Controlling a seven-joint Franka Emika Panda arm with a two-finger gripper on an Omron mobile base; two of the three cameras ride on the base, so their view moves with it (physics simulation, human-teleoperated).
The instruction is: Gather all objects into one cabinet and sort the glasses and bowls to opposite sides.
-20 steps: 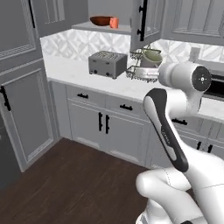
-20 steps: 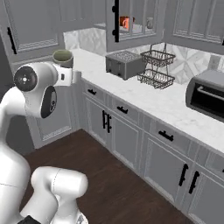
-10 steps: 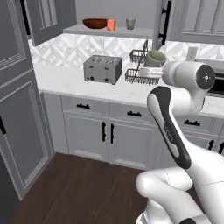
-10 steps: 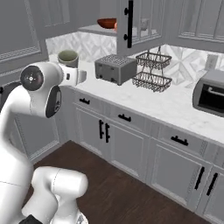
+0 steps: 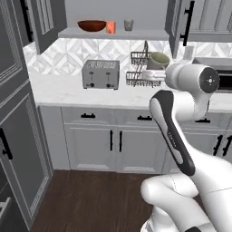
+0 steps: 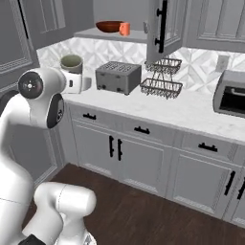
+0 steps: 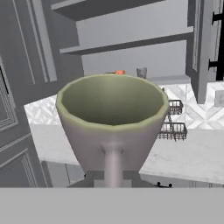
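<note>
My gripper (image 5: 153,72) is shut on the handle of a grey-beige mug (image 5: 158,59) with a pale-green inside, held upright above the counter. That mug (image 7: 113,117) looms large in the hand view, and it shows beside the arm (image 6: 72,64) in the right base view. The wall cabinet stands open, with its plain shelf (image 5: 140,34) above the toaster. On the shelf sit the red-brown bowl (image 5: 92,25) at the left, the orange cup (image 5: 111,27) beside it and a second grey mug (image 5: 128,25) further right. The bowl (image 6: 110,26) and orange cup (image 6: 125,29) also show from the right.
A toaster (image 5: 100,74) and a black wire rack (image 6: 162,79) stand on the white counter (image 6: 191,112). A toaster oven (image 6: 232,93) is at the right. The open cabinet door (image 6: 160,26) with its black bar handle juts out right of the shelf. Tall cabinets (image 5: 18,136) close the left.
The whole picture has shifted: the base has driven, bringing the open cabinet and toaster nearer the middle. The mug stays in the shut gripper.
</note>
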